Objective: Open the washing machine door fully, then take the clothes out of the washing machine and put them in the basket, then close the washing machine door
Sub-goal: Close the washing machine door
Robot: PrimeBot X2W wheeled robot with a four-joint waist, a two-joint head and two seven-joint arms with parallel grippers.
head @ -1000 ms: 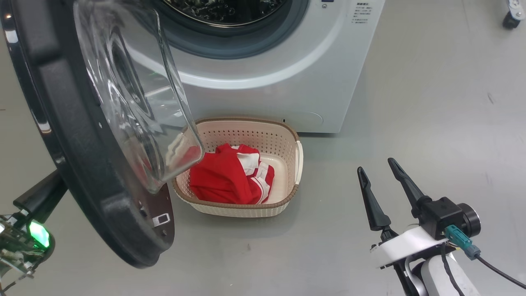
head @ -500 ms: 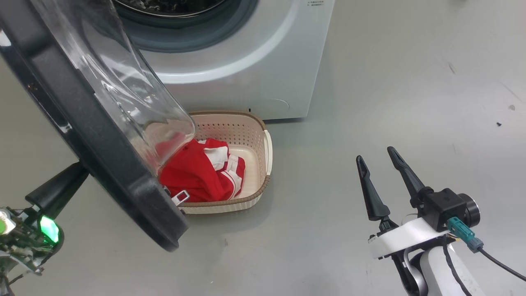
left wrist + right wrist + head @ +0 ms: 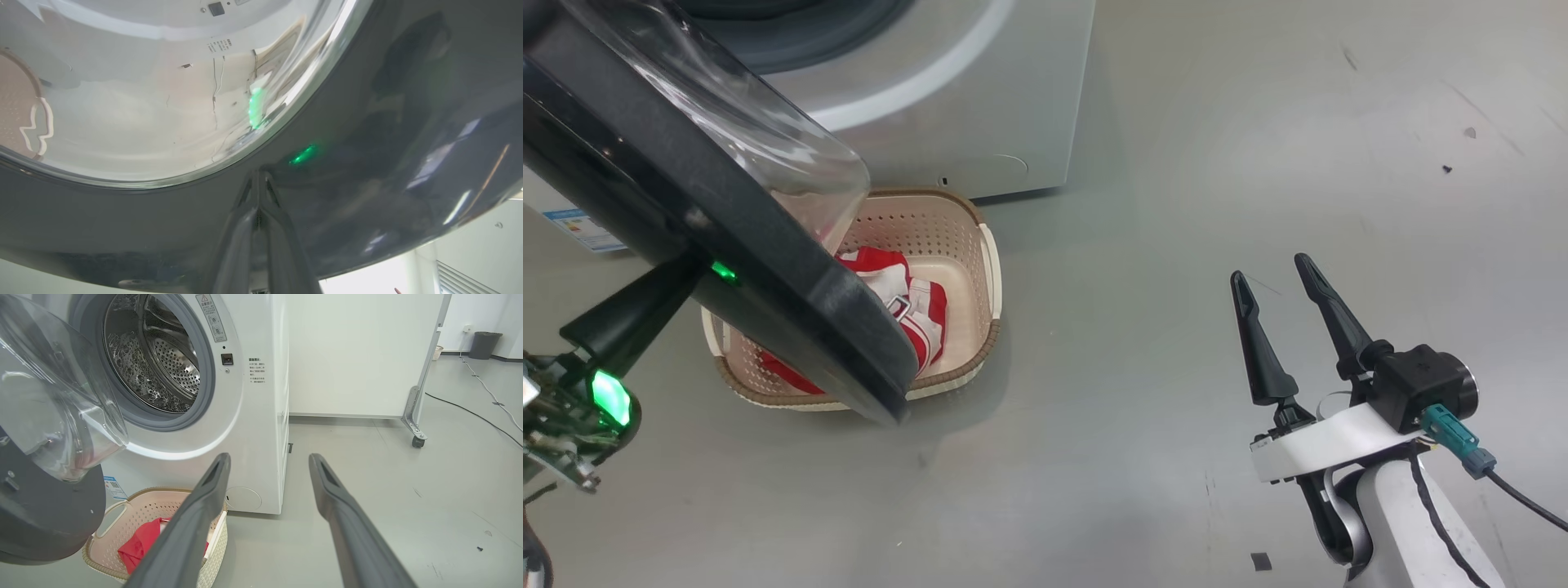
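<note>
I am pressing my left gripper point(image 3: 258, 185), fingers together, on the door's point(image 3: 768, 269) black rim. The door is hanging half open above the basket point(image 3: 990, 269). Stiff, heavy, slick: pushing near its outer edge seems best. My right gripper point(image 3: 1271, 271) is idling, spread.

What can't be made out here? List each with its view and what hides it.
the clothes: head view, mostly under the washing machine door.
the basket: head view, left half behind that door.
left hand: head view, fingertips black against the door's black rim.
printed text on the washing machine: right wrist view, too small to read.
</note>
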